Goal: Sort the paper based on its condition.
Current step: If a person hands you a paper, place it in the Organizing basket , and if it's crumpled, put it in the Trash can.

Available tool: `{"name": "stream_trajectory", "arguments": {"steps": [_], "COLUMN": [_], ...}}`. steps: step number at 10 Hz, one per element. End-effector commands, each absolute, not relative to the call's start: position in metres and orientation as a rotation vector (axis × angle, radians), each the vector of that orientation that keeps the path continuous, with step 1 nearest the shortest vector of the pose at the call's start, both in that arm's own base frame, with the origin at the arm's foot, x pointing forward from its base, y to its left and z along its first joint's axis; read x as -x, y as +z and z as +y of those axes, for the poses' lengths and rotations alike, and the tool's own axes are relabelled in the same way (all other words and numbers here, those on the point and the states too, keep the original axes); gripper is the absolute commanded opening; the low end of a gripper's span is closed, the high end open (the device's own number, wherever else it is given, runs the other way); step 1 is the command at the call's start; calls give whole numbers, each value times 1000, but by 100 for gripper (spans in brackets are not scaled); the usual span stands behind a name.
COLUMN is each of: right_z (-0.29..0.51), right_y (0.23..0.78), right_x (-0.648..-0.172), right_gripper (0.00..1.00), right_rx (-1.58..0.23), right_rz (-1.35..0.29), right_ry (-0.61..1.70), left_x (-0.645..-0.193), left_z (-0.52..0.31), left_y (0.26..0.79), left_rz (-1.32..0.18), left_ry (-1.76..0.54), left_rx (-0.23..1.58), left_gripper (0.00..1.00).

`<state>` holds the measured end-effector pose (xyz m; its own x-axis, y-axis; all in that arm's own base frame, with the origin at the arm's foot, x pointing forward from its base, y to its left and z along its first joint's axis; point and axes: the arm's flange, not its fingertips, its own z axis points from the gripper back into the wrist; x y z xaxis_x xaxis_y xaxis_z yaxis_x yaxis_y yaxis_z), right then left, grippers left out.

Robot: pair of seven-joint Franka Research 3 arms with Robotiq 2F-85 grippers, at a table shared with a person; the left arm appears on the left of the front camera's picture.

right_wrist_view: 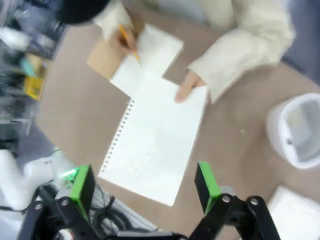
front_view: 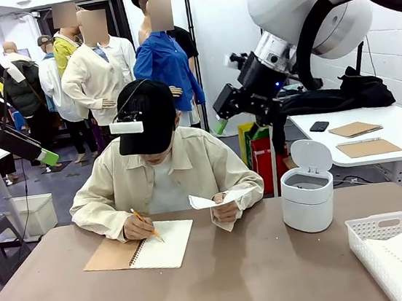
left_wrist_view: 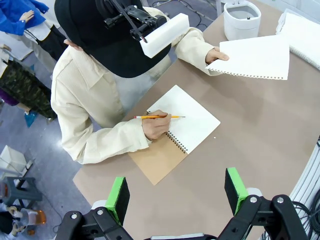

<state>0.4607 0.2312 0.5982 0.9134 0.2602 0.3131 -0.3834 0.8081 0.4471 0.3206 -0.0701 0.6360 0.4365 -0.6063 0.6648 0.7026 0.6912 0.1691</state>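
Paper point(left_wrist_view: 255, 57), a thin white loose sheet with a holey edge, is hanging bendy and light in the person's hand point(left_wrist_view: 216, 55) over the brown desk point(left_wrist_view: 260, 140), so the right pincer point(right_wrist_view: 145, 187), spreading wide, should be pinching its free edge gently.

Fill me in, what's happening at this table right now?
A person at the far side writes with a pencil in an open spiral notebook and holds up a loose sheet of paper in the other hand. Both arms hover above the table, left gripper and right gripper open and empty. A small white bin with its lid up and a white basket sit on the robot's right.
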Motion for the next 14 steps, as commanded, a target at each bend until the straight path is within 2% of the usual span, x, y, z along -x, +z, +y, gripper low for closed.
{"name": "stream_trajectory", "arguments": {"steps": [1, 3, 4, 5, 8, 10, 14], "right_z": [231, 219, 215, 214, 211, 202, 190], "right_y": [597, 580, 575, 574, 572, 532, 489], "right_x": [-476, -483, -484, -481, -483, -510, -522], "right_gripper": [100, 100, 100, 100, 100, 100, 100], "right_rx": [-604, -607, -527, -575, -567, -616, -752], "right_rz": [-110, -53, -98, -69, -69, 87, 229], "right_ry": [169, 77, 116, 121, 112, -4, -93], "left_x": [-321, -321, -321, -321, -321, -321, -321], "left_z": [-69, -69, -69, -69, -69, -69, -69], "left_y": [636, 636, 636, 636, 636, 636, 636], "left_rz": [-767, -767, -767, -767, -767, -767, -767], "left_ry": [-821, -821, -821, -821, -821, -821, -821], "left_rx": [135, 135, 135, 135, 135, 135, 135], "left_gripper": [100, 100, 100, 100, 100, 100, 100]}}
